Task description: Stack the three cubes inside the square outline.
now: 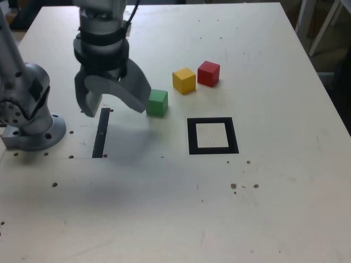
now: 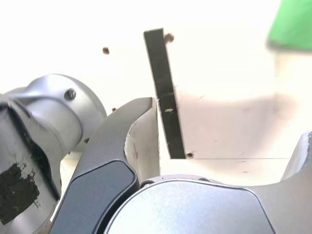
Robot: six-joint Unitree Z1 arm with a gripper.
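Observation:
My gripper (image 1: 114,106) hangs open over the table, above the narrow black strip (image 1: 100,133), with nothing between its fingers. Just to the exterior view's right of it sits the green cube (image 1: 157,102), close beside one finger and apart from it. The yellow cube (image 1: 184,80) and red cube (image 1: 208,73) stand side by side farther back and to the right. The black square outline (image 1: 213,136) lies in front of them with a bare pale centre. In the wrist view one grey finger (image 2: 141,136) shows beside the strip (image 2: 164,92), and the green cube (image 2: 292,24) is a blur at the frame's corner.
The arm's grey base (image 1: 30,118) stands at the exterior view's left. The pale table (image 1: 175,219) carries small dark screw holes. Its right edge (image 1: 329,104) runs near chair legs beyond it.

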